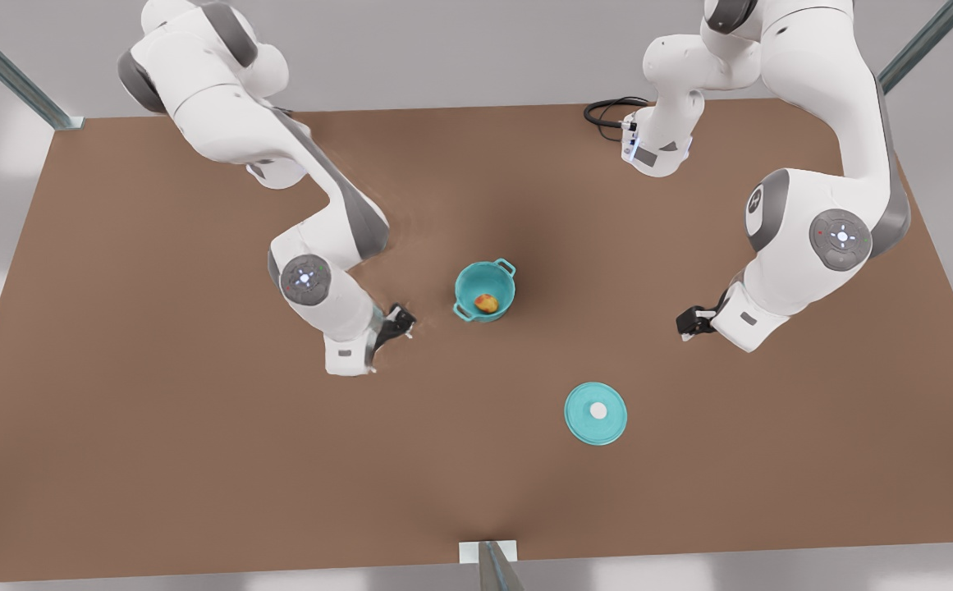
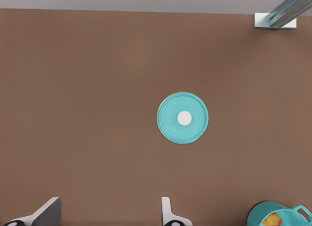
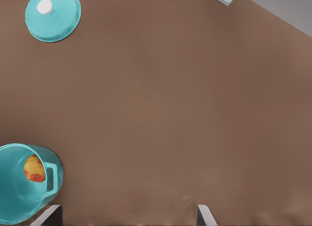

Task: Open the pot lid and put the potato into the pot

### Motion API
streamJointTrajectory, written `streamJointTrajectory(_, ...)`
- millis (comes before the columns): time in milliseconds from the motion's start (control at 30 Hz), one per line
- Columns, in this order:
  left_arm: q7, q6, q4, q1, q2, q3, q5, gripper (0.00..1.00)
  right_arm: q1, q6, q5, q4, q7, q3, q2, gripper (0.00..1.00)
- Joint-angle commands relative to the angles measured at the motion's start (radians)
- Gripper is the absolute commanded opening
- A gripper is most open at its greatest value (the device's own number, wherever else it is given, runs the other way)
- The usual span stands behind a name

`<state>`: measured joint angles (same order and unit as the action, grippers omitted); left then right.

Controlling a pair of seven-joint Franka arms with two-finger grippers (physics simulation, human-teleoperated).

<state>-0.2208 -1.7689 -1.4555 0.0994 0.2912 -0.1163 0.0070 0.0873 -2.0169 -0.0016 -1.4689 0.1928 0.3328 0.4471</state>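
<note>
The teal pot [image 1: 466, 286] stands uncovered at the table's middle, and the potato [image 1: 486, 304] lies inside it. The pot lid [image 1: 583, 417] lies flat on the table with its white knob up, nearer the front edge and toward the front view's right. My left gripper [image 1: 689, 322] hangs open and holds nothing at the front view's right of the pot; its wrist view shows the pot lid [image 2: 170, 120], the pot [image 2: 258, 217] and the potato [image 2: 274, 220]. My right gripper [image 1: 400, 322] is open and holds nothing just at the front view's left of the pot [image 3: 17, 199], potato [image 3: 34, 168] and lid [image 3: 61, 21].
A black cable [image 1: 605, 115] loops on the brown table [image 1: 197, 451] at the back, by the base of the arm on the front view's right. A metal post [image 1: 488, 562] stands at the middle of the front edge, and others rise at the back corners.
</note>
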Motion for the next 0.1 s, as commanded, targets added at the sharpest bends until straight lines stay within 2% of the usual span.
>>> streamJointTrajectory(0, -0.005, 0.003, 0.000, 0.002, -0.001, 0.000, 0.001, 1.00, -0.200, 0.338, -0.001, 0.035, -0.004, -0.001, -0.059, 1.00)
streamJointTrajectory(67, -0.005, 0.003, 0.000, 0.003, 0.000, 0.000, -0.001, 1.00, -0.302, 0.421, -0.121, 0.033, 0.025, 0.005, -0.093, 1.00)
